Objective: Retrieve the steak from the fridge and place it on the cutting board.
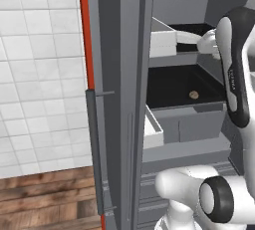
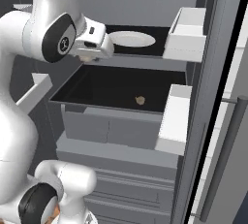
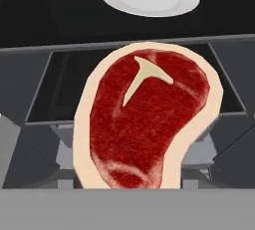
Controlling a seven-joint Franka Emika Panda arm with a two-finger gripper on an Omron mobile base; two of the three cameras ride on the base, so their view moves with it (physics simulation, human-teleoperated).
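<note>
Steak [image 3: 149, 124]: red, pale fat rim, T-shaped bone mark, pinched in the claw [image 2: 87, 57] just in front of the fridge [image 2: 145, 9], at the front edge of the upper shelf that carries a white plate [image 2: 131, 39]; a small brown round item [image 2: 140, 100] lies on the lower shelf. Handling, as judged: draw straight back clear of shelf edge and door bins, grip unchanged. Writing: none legible.
</note>
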